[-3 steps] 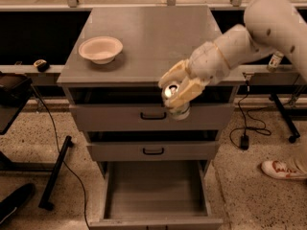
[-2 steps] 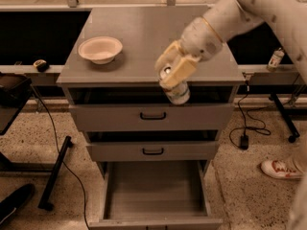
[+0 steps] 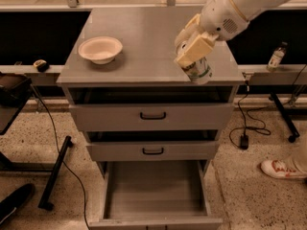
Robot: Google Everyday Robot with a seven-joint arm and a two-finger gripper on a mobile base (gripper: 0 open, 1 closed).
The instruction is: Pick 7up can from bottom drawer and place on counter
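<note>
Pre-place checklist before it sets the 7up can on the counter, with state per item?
1. Grasp: gripper, at the counter's front right, shut on the 7up can: ok.
2. Can upright: tilted, top leaning left: not ok.
3. Can fully over the counter, not past its front edge: cannot tell.
4. Landing area free: bowl sits far left: ok.
5. Bottom drawer open, nothing in it: ok.
</note>
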